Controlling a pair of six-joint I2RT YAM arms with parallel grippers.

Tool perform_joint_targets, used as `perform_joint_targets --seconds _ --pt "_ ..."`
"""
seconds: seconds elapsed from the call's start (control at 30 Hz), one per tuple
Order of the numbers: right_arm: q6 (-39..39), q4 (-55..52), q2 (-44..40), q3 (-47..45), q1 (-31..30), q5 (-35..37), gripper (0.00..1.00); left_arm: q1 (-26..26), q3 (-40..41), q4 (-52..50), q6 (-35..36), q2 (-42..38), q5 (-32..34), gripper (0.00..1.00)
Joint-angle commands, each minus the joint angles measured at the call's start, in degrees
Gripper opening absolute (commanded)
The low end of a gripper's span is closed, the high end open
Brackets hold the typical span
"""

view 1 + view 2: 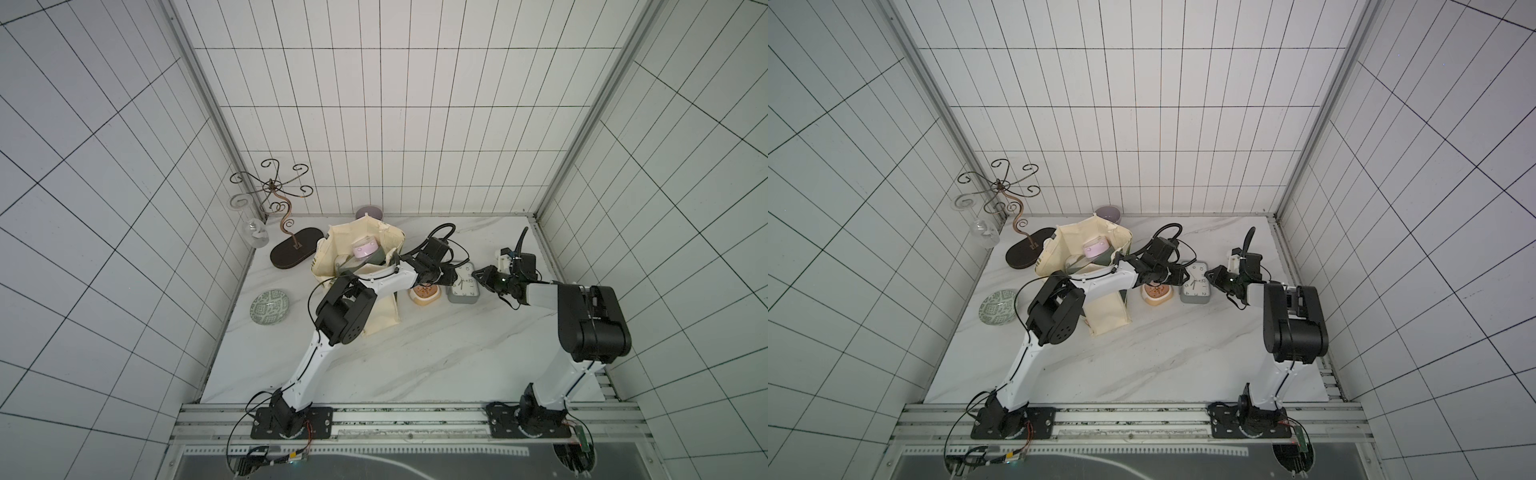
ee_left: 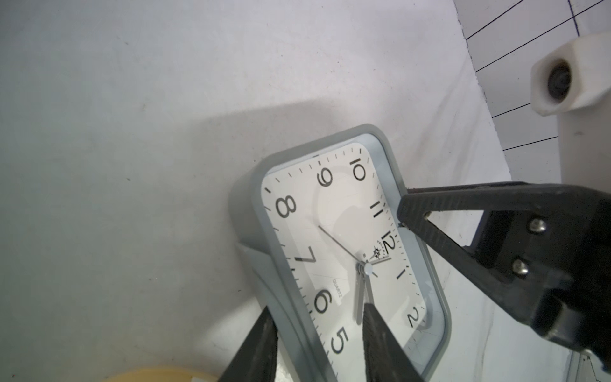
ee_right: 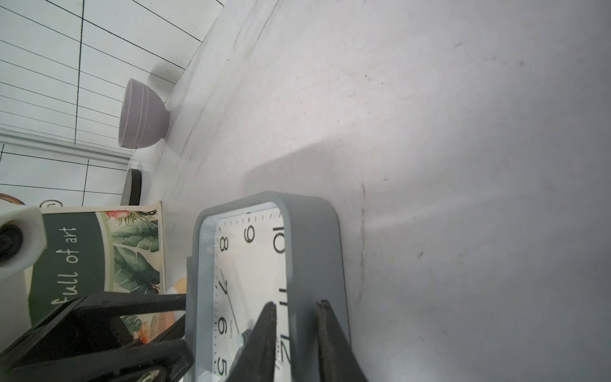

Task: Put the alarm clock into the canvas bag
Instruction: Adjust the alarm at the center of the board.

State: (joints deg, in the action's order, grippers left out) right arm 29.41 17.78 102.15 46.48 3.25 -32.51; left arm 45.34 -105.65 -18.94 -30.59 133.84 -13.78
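Observation:
The alarm clock (image 1: 465, 286), grey-framed with a white face, is over the table just right of the canvas bag (image 1: 384, 313). My left gripper (image 1: 453, 277) is opening astride its lower edge. In the left wrist view one finger (image 2: 380, 344) lies on the face by the 5 and the other is behind the frame. My right gripper (image 1: 474, 274) is shut on the opposite edge by the 11 and 12, with one fingertip (image 3: 266, 327) on the face. The cream bag stands open with a pink-lidded item inside, and its leaf print (image 3: 132, 251) shows beside the clock (image 3: 251, 251). Whether the clock rests on the table I cannot tell.
A small cream dish (image 1: 424, 295) sits between bag and clock. A green patterned plate (image 1: 270, 308) lies to the left. A wire stand on a dark oval base (image 1: 293, 251) and a wine glass (image 1: 254, 232) are at the back left. A purple bowl (image 1: 369, 212) stands behind the bag.

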Motion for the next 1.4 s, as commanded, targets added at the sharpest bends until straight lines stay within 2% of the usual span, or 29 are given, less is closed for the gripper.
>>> perform_joint_targets --seconds 0.0,0.6,0.9,1.03,1.17,1.37 --pt "0.22 -2.56 2.02 -2.45 -0.61 -0.71 0.23 2.81 -3.4 5.56 -0.16 -4.28 -3.73 0.43" --pt "1.26 -1.61 1.65 -2.62 -0.52 -2.78 0.24 4.49 -8.94 5.6 -0.54 -1.93 -3.04 0.44" --pt "1.18 -2.06 0.14 -2.99 0.34 -1.41 0.28 4.67 -11.57 3.22 1.1 -0.51 -2.55 0.46" --pt "0.79 -3.98 -3.93 -3.85 1.56 2.66 0.36 4.49 -11.94 2.15 2.53 -1.16 -1.39 0.48" --pt "-1.12 -9.21 -11.07 -3.47 2.03 10.88 0.47 4.32 -12.27 1.51 3.94 -2.47 -1.08 0.51" --pt "-6.07 -13.74 -27.3 -3.85 -0.25 22.4 0.64 4.37 -13.56 -4.75 13.34 -9.81 4.13 0.62"
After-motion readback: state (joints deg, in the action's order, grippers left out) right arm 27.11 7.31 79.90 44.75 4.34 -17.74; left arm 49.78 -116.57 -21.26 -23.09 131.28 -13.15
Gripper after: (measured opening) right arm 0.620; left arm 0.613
